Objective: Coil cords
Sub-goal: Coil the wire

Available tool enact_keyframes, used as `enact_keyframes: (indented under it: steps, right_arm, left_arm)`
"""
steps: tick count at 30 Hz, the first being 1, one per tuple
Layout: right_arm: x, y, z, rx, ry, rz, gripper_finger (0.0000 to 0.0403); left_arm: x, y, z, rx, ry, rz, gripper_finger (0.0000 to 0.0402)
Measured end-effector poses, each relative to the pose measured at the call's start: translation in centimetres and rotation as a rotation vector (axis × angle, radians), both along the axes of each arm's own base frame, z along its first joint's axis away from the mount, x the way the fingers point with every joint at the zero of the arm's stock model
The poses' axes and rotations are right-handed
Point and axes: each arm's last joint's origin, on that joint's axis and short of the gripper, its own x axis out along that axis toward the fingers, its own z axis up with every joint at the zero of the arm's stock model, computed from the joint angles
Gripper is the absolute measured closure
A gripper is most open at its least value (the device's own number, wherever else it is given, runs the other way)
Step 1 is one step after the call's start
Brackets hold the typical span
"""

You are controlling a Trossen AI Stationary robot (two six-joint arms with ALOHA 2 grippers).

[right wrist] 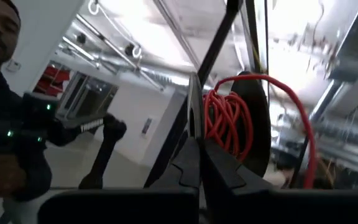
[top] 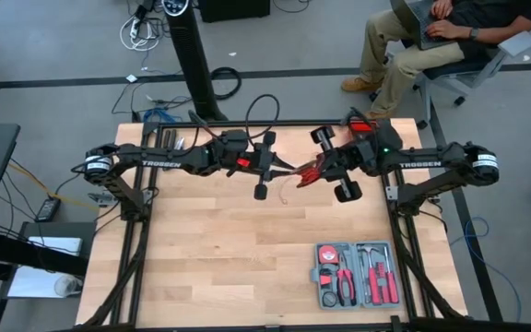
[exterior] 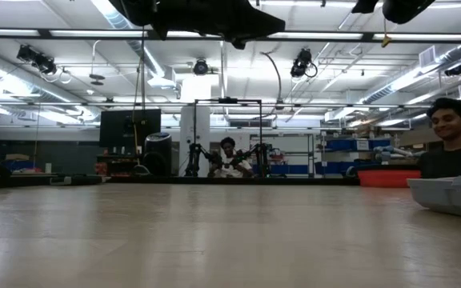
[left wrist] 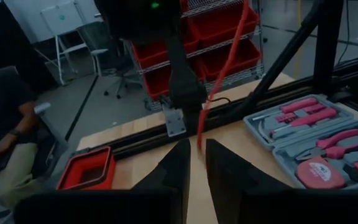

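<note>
The red cord shows as a small bundle of loops (top: 309, 172) in the air over the table's far middle, between my two grippers. My right gripper (top: 313, 171) comes from the right, tipped upward, and is shut on the bundle (right wrist: 227, 121). My left gripper (top: 287, 169) comes from the left, about level, with a single strand (left wrist: 227, 59) running down into the narrow gap between its fingers. A thin loose end (top: 284, 190) dangles below. In the low view both grippers are cut off at the upper edge. My left gripper (left wrist: 197, 163) has a single strand of the cord (left wrist: 199, 138) between its two part-open fingertips, the fingers about level, coming from the table's left. The strand rises from there to the right arm. My right gripper (right wrist: 201, 158) holds the bundle by the foot of its several loops (right wrist: 211, 134), pinched between the fingertips. The loops stand above the fingers, clear of the table, and one wider loop (right wrist: 300, 118) arcs out to the side.
An open grey tool case (top: 356, 275) with red-handled tools lies near the table's front right. A red bin (left wrist: 86, 171) sits at the table's far right. A person sits beyond the far right corner (top: 431, 37). Bare wood (top: 219, 249) spreads across the middle and left.
</note>
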Motion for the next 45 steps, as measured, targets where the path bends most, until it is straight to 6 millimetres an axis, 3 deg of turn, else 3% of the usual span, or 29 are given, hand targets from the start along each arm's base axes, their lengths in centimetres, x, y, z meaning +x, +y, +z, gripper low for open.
enact_keyframes:
  steps: [14,25,35,45]
  right_arm:
    - [0.2,-1.1,-0.4,0.012,0.053,-0.046,0.0402]
    - [0.5,-1.8,-1.1,-0.008,0.118,-0.083,0.0402]
    - [0.6,-1.9,-1.2,-0.027,0.107,-0.122,0.0402]
    - [0.7,-1.9,-1.3,-0.031,0.114,-0.142,0.0402]
  left_arm:
    - [0.1,0.0,-0.5,-0.187,0.053,0.017,0.0346]
    - [0.1,-0.5,0.1,-0.335,0.029,-0.109,0.0346]
    - [0.2,-0.6,0.4,-0.330,0.000,-0.067,0.0314]
    - [0.1,-1.1,0.3,-0.307,0.011,-0.178,0.0311]
